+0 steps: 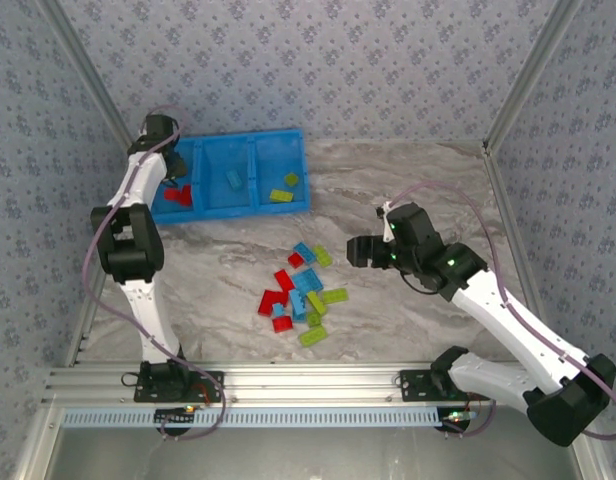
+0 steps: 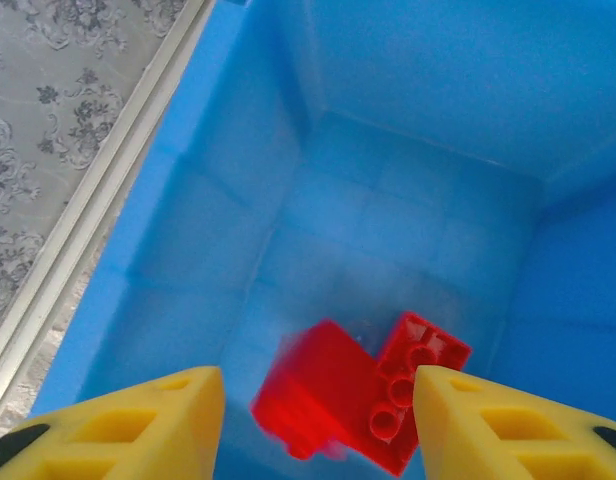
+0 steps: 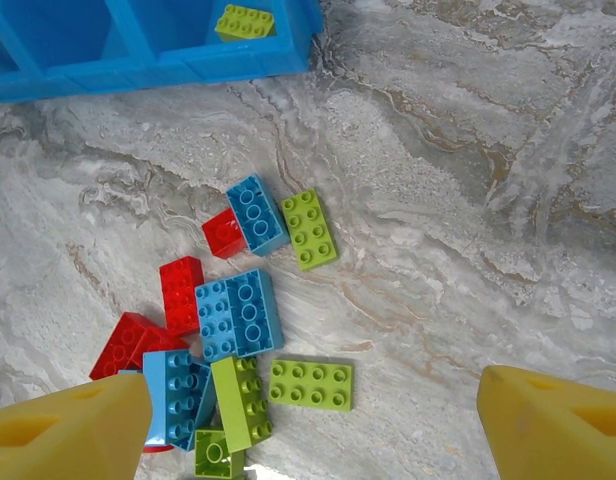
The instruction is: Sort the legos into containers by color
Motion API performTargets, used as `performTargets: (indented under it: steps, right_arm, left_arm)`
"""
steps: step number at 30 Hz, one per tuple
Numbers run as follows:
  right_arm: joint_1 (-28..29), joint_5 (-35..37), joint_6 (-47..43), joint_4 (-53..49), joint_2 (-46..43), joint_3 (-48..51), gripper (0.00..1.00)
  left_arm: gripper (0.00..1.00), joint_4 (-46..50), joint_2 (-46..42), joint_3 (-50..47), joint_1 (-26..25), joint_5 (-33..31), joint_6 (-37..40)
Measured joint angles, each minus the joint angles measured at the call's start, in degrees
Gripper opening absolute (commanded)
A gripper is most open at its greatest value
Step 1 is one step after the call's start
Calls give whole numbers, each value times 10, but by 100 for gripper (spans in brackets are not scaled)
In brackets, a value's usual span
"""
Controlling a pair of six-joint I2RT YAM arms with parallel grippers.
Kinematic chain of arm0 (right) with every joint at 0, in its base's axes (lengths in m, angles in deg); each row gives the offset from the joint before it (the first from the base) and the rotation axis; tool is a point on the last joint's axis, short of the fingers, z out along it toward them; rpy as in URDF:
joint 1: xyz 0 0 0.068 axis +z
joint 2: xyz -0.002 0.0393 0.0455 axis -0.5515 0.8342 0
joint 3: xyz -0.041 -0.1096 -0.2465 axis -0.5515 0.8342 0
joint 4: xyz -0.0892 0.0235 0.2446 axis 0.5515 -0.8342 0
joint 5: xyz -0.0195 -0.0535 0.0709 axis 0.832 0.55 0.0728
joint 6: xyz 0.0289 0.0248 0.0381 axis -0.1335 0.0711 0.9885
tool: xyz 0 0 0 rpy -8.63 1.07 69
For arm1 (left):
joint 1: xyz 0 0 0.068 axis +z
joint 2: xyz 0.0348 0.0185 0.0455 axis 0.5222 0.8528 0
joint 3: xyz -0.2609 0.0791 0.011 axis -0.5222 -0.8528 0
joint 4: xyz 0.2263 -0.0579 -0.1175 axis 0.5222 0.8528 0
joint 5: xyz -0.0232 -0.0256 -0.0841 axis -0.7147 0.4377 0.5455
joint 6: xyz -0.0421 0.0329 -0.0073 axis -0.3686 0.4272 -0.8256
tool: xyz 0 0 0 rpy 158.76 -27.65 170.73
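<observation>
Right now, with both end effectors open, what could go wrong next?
1. The pile is tight: a light blue brick lies against a red brick and a lime green brick, so the right end effector, open above, may pinch two colours or scatter them.
2. The left end effector hangs open over the red bricks in the left compartment of the bin; a careless retreat could clip a wall and shift it.

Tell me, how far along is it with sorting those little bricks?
Early on. Done: red bricks in the left compartment of the bin, one light blue brick in the middle, two green bricks in the right. In hand: nothing; the left gripper hangs open over the reds, the right gripper open over the pile. Left: about a dozen mixed bricks there.
</observation>
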Motion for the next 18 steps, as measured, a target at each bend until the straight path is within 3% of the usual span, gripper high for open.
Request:
performTargets:
  steps: [4, 9, 13, 18]
  right_arm:
    - [-4, 0, 5, 3, 5, 11, 88]
    - [-4, -1, 5, 11, 55, 11, 88]
    - [-1, -10, 5, 23, 122, 10, 87]
    - [17, -27, 0, 33, 215, -26, 84]
  left_arm:
    - [49, -22, -68, -66, -5, 34, -12]
    - [49, -75, -280, -256, -29, 87, -53]
    - [50, -116, -471, -359, -123, 136, -36]
    - [64, -112, -601, -402, -262, 212, 96]
